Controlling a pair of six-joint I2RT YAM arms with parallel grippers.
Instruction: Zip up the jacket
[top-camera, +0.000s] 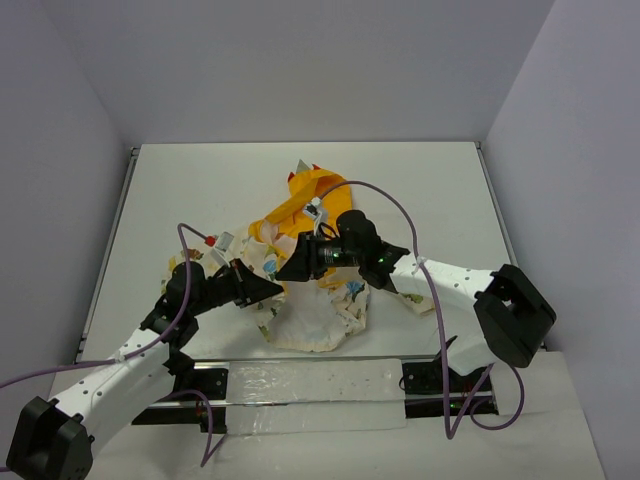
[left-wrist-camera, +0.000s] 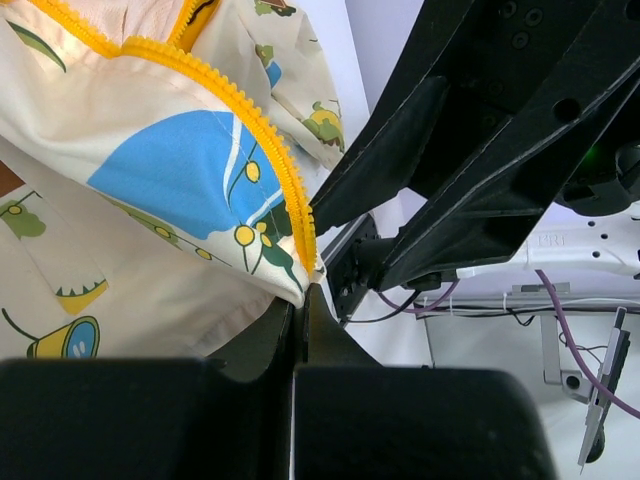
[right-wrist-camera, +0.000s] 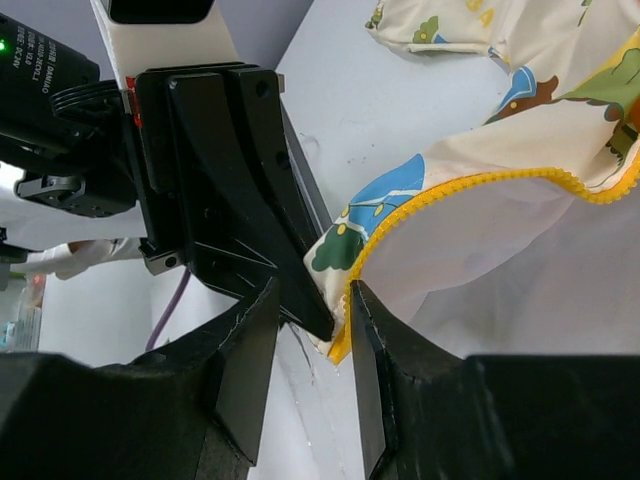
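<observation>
Jacket (top-camera: 312, 300) lies crumpled mid-tabletop (top-camera: 200, 190), yellow hood (top-camera: 312, 190) on the far side. Left tool (left-wrist-camera: 303, 298) clenched on the jacket's lower corner, at the end of the zip teeth (left-wrist-camera: 262, 135). Right tool (right-wrist-camera: 312, 300) parted, jaws straddling that same corner and the left tool's tip
</observation>
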